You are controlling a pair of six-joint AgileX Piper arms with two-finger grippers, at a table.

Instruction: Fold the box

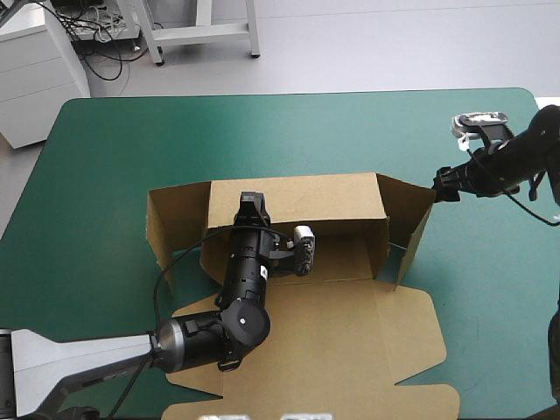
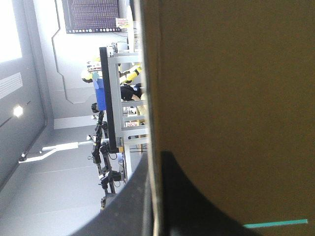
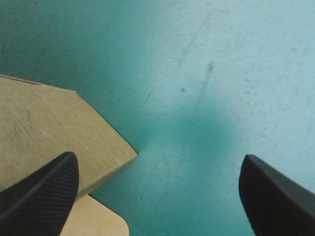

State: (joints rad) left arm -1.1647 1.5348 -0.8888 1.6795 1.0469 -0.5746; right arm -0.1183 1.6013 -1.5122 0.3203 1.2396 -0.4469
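Brown box [image 1: 332,197], one, walls raised; left hand [image 1: 254,203] clamps its far wall; right hand [image 3: 157,162] wide apart.

Beyond my worktop's [image 1: 105,175] far edge: pale grey floor [image 1: 367,44], white drawer cabinet [image 1: 39,79] far-left, white frame legs [image 1: 201,33], loose cables [image 1: 103,51].

**Colours on the bench: brown, teal-green, black**

The brown cut-cardboard box [image 1: 297,199] is plain, no print anywhere, just darker where the raised walls shade the inside. The teal-green table cover [image 1: 105,157] is one flat colour with a few faint darker scuffs. The left gripper [image 1: 254,203] and right gripper [image 3: 158,156] both have black fin fingers [image 3: 44,196], with a fine weave pattern up close. The left arm [image 1: 241,293] is black, going grey toward its base.
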